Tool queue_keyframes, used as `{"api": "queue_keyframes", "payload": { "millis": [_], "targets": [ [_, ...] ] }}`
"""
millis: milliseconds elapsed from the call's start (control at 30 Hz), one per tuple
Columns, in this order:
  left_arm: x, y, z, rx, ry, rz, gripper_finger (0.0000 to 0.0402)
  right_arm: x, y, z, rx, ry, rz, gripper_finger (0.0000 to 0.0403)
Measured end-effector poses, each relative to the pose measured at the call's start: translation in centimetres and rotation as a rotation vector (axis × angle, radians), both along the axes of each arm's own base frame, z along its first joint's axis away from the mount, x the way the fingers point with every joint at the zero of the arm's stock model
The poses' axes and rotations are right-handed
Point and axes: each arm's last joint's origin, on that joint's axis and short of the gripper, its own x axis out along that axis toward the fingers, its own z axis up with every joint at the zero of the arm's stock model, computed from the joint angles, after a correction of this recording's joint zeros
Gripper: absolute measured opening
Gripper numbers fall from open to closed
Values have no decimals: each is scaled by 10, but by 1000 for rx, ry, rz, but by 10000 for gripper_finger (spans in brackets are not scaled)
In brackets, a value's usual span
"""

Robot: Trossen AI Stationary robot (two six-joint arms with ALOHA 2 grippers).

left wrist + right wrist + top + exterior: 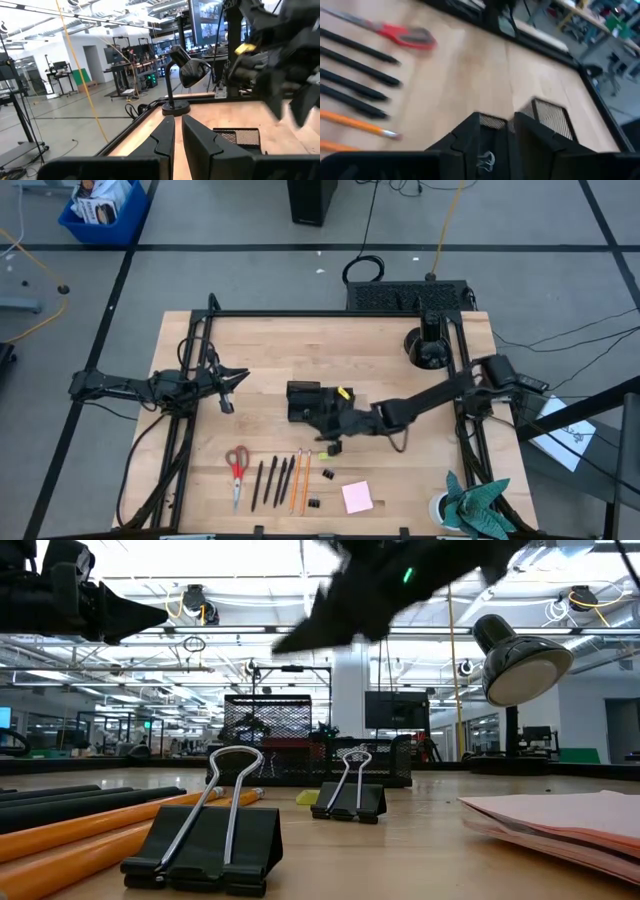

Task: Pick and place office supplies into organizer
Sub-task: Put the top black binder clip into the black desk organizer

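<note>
From my remote seat: my left gripper waits at the counter's left side, its jaws nearly together and holding nothing. Along the near edge lie red scissors, 4 dark pens, 2 orange pencils, 2 binder clips and a pink sticky-note pad. At center, my right gripper hangs over the black organizer, jaws a little apart; a small clip shows between them.
</note>
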Motion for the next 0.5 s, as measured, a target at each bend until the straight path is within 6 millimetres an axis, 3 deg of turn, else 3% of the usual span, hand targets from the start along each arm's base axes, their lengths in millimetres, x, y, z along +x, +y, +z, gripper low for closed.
{"api": "queue_keyframes", "payload": {
  "millis": [133,267,367,500],
  "targets": [
    [0,0,-2,-49,1,-7,42,-20,22,20,15,18,60,116],
    [0,0,-2,-53,5,-7,42,-40,41,31,152,68,99,116],
    [0,0,-2,-26,14,-4,42,-49,50,25,279,152,134,116],
    [0,0,-2,-11,19,-2,42,-52,58,-4,303,192,129,116]
  ]
}}
